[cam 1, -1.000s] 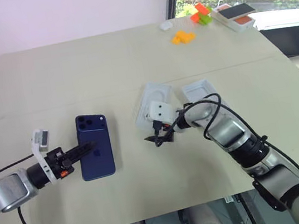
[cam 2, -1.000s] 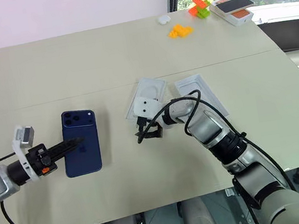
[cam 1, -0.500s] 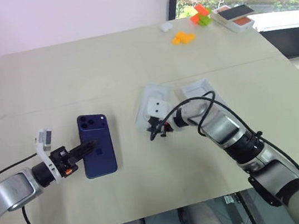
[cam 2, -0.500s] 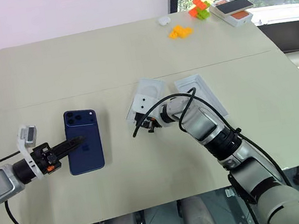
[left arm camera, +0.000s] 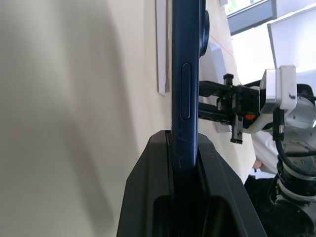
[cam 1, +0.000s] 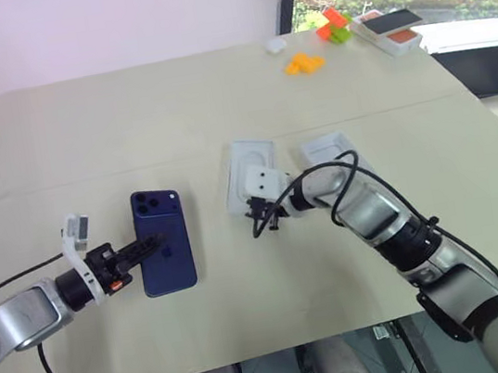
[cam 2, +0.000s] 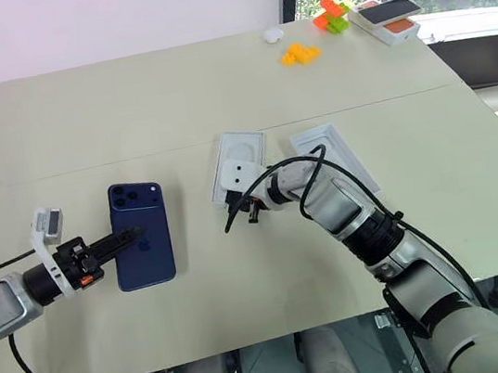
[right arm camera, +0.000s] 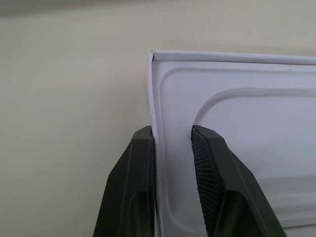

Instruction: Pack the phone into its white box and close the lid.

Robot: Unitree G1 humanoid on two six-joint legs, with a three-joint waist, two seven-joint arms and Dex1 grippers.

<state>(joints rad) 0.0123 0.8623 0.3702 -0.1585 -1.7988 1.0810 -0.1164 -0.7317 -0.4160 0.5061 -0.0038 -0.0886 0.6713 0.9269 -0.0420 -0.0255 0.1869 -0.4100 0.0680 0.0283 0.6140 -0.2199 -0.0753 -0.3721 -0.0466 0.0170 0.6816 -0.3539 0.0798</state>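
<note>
The dark navy phone (cam 1: 163,240) is held up above the table at the left, camera cluster at its far corner. My left gripper (cam 1: 150,245) is shut on its near left edge; in the left wrist view the phone (left arm camera: 186,74) stands edge-on between the fingers. The white box (cam 1: 250,163), a tray with a moulded recess, lies at the table's middle. My right gripper (cam 1: 261,215) is shut on its near rim, and the right wrist view shows the box (right arm camera: 237,123) wall pinched near a corner. The lid (cam 1: 330,153) lies open-side up just right of the box.
At the far right corner of the table are orange blocks (cam 1: 304,63), orange and green blocks (cam 1: 333,24), a small white object (cam 1: 276,43) and a small orange-and-white box with a dark top (cam 1: 389,27). A seam (cam 1: 88,178) crosses the table.
My right gripper's fingers have closed from wide open onto the white box's near rim, and the box has turned a little. The left gripper and phone keep their place.
</note>
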